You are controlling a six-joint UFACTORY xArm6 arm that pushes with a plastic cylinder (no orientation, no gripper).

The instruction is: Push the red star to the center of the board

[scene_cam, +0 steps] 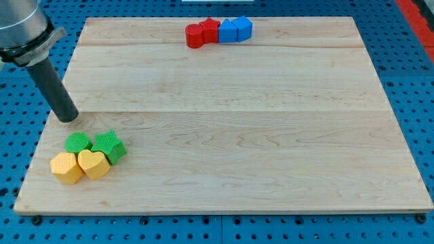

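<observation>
Distance is your problem: my tip (67, 119) sits at the desk's (224, 149) left edge, holding nothing, while the red star (210, 30) lies far right of it, wedged between red cylinder (195, 36) and blue blocks (234, 30).

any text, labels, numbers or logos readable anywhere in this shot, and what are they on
None: no word, number, label or logo can be read anywhere.
The wooden board is bare wood grain.
The red star and the other coloured blocks carry no markings.
My tip and the rod above it are plain and dark.
</observation>
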